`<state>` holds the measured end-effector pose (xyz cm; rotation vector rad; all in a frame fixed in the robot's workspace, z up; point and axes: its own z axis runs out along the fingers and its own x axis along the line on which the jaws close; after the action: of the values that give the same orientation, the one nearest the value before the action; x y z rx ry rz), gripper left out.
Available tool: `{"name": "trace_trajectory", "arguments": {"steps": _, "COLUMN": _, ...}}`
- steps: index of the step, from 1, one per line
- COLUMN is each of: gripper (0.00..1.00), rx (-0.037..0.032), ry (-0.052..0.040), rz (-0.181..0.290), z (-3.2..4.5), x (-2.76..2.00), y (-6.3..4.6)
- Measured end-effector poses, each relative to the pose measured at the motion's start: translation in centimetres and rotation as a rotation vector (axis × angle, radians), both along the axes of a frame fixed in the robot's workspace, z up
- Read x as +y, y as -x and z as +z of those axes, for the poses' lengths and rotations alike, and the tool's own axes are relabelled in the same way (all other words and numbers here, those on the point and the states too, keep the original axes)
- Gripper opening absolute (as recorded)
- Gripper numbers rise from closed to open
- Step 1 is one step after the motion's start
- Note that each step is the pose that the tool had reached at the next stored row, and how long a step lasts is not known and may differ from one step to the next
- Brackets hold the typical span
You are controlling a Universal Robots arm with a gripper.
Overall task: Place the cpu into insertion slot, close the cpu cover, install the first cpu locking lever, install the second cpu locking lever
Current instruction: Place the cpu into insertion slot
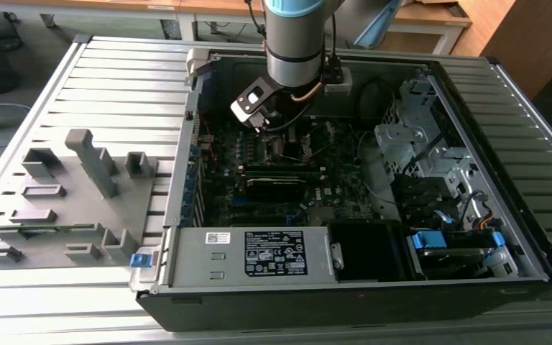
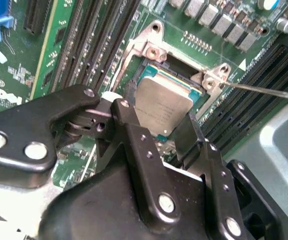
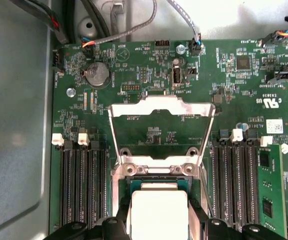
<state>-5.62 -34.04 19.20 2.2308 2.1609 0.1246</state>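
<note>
One gripper (image 2: 159, 120), fingers clamped on chip (image 2: 165, 97) by two opposite edges. Chip straight ahead of gripper, square over socket (image 2: 151, 50), inside metal rim; fully seated or not, cannot tell. Cover frame (image 3: 161, 106) swung open beyond socket's hinge edge, clear of chip.

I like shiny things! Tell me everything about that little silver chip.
The chip is a small flat square with a dull silver-grey metal top and a thin green edge. The gripper pinches it between two black fingers on opposite sides. It is over the black socket, whose metal cover is flipped open.
</note>
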Motion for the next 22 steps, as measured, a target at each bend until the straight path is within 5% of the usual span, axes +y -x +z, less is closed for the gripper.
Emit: {"name": "trace_trajectory", "arguments": {"steps": 22, "gripper": 0.61, "rx": 0.0, "ry": -0.0001, "rz": 0.0, "z": -0.02, "x": 0.0, "y": 0.0}}
